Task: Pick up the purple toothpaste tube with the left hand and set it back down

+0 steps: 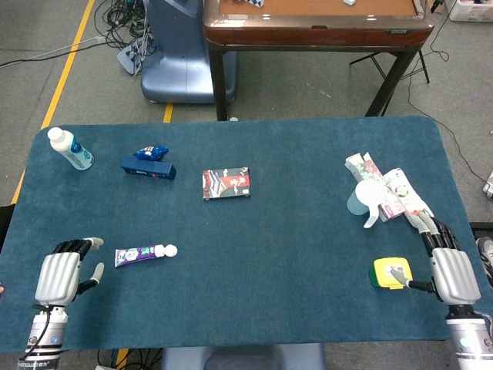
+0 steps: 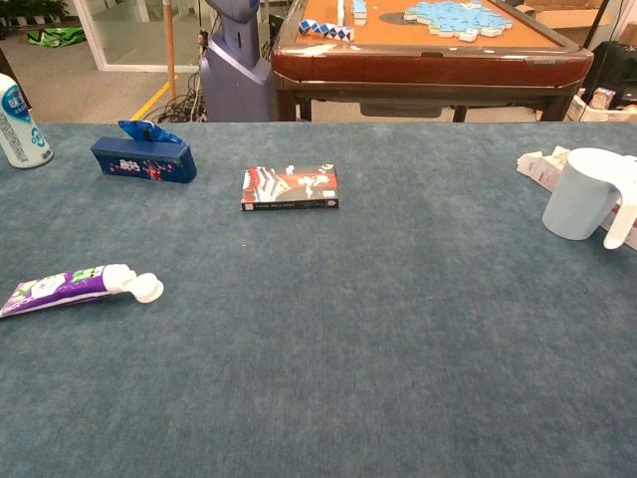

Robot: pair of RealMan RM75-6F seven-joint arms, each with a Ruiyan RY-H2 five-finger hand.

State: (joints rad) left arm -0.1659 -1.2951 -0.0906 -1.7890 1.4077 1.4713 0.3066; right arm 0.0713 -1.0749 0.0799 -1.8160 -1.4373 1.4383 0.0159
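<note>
The purple toothpaste tube (image 1: 143, 253) (image 2: 78, 286) lies flat on the blue table near the front left, its white cap pointing right. My left hand (image 1: 63, 274) hovers over the cloth just left of the tube, apart from it, fingers apart and holding nothing. Over at the front right my right hand (image 1: 449, 267) hovers over the table, also holding nothing, its thumb close to a yellow-green block (image 1: 390, 273). Neither hand shows in the chest view.
A white bottle (image 1: 71, 149) stands at the back left. A dark blue box (image 1: 148, 166) and a red-black booklet (image 1: 226, 183) lie mid-table. A pale blue cup (image 2: 582, 193) and printed packets (image 1: 389, 189) sit at the right. A wooden table (image 1: 316, 19) stands beyond.
</note>
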